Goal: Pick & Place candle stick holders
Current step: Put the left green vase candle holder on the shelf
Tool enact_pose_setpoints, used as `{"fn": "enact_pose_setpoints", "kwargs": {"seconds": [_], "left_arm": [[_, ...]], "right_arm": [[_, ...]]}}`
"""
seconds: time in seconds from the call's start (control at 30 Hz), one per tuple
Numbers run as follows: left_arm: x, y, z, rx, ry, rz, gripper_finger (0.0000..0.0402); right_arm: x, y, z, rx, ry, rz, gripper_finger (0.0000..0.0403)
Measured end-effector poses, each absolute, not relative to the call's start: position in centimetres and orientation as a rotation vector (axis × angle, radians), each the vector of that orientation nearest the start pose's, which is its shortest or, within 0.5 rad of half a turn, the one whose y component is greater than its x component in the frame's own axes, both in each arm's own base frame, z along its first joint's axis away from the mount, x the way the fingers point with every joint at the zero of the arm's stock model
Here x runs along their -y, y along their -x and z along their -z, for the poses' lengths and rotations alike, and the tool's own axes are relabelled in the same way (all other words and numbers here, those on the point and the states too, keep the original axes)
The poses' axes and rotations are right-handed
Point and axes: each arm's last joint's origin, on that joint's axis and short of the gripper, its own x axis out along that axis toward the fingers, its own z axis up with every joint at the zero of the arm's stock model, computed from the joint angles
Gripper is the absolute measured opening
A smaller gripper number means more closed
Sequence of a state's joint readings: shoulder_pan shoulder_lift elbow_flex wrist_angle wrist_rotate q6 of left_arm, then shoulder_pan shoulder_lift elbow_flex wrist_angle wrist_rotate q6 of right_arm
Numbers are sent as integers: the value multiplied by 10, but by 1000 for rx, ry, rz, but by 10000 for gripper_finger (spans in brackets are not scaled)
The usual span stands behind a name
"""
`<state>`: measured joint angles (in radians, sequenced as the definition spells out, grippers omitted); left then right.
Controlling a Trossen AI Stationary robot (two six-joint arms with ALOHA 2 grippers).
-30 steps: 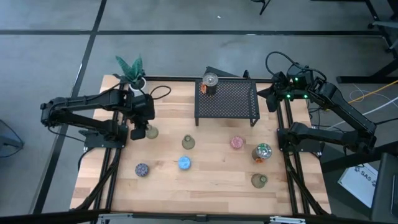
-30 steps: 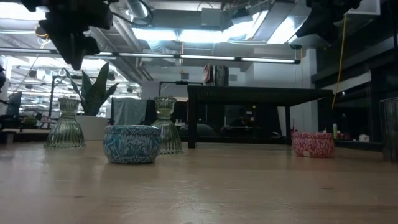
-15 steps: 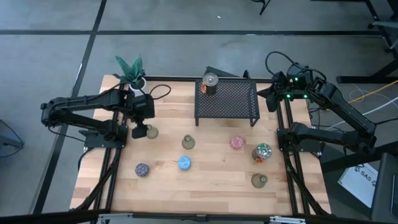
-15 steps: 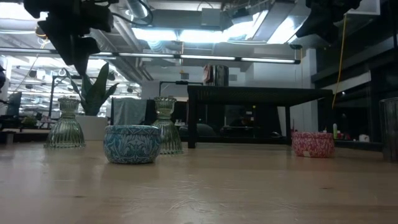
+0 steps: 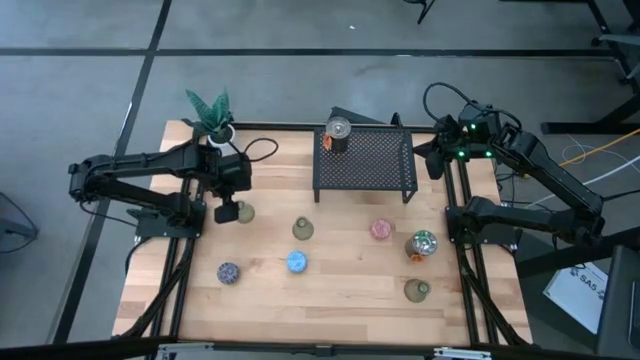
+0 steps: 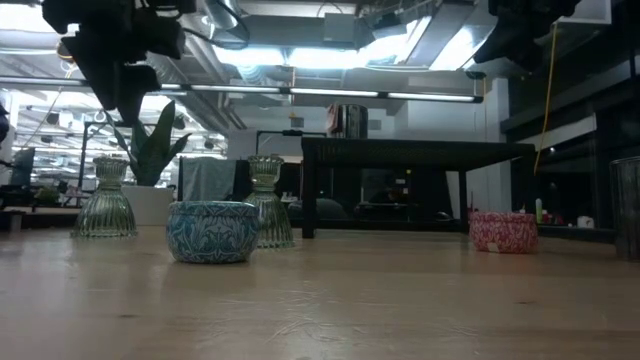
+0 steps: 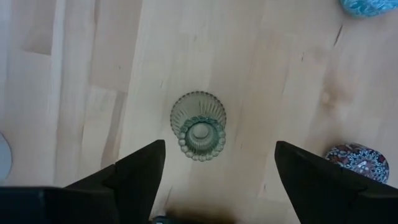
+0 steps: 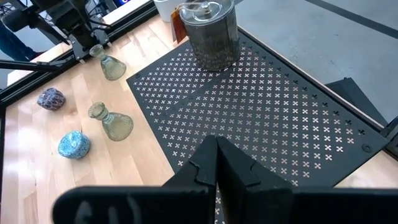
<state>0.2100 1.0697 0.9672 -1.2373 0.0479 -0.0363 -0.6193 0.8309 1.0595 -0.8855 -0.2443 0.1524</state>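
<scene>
My left gripper (image 5: 224, 212) hangs open above an olive-green glass candle stick holder (image 7: 199, 126), which stands upright on its ribbed base on the table's left side (image 6: 103, 200). The holder shows below, between the two fingers, untouched. A second green holder (image 5: 303, 229), a blue one (image 5: 297, 262), a purple-speckled one (image 5: 228, 272), a pink one (image 5: 381, 230), a silvery one (image 5: 422, 244) and another green one (image 5: 416, 290) stand on the table. A silvery holder (image 8: 212, 31) stands on the black mesh rack (image 5: 365, 160). My right gripper (image 8: 216, 155) is shut, raised over the rack's right end.
A white potted plant (image 5: 210, 112) stands at the far left corner, behind my left arm. The rack takes up the table's far middle. Bare wood lies along the near edge (image 5: 330, 310).
My left gripper has opened its fingers while staying in place above the green glass holder. The holder has not moved.
</scene>
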Motion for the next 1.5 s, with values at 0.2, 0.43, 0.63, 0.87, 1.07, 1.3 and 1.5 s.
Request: {"fn": "enact_pose_setpoints", "kwargs": {"seconds": [0.2,0.43,0.63,0.87,1.07,1.3,1.5], "left_arm": [[-34,-168,-270,-1370,208,-165,300],[-34,-165,-251,-1437,217,-178,302],[-34,-164,-237,-1443,214,-197,300],[-35,-167,-228,-1414,203,-206,301],[-36,-171,-225,-1419,182,-187,299],[-38,-178,-215,-1479,180,-168,301],[-38,-184,-207,-1523,200,-171,290]], "right_arm": [[78,-121,-353,-577,-424,408,7],[78,-121,-353,-577,-424,408,7],[78,-121,-354,-576,-424,407,7],[78,-121,-354,-576,-425,404,7],[78,-121,-354,-576,-425,404,7],[78,-121,-354,-576,-425,405,7],[78,-121,-354,-576,-425,405,7]]}}
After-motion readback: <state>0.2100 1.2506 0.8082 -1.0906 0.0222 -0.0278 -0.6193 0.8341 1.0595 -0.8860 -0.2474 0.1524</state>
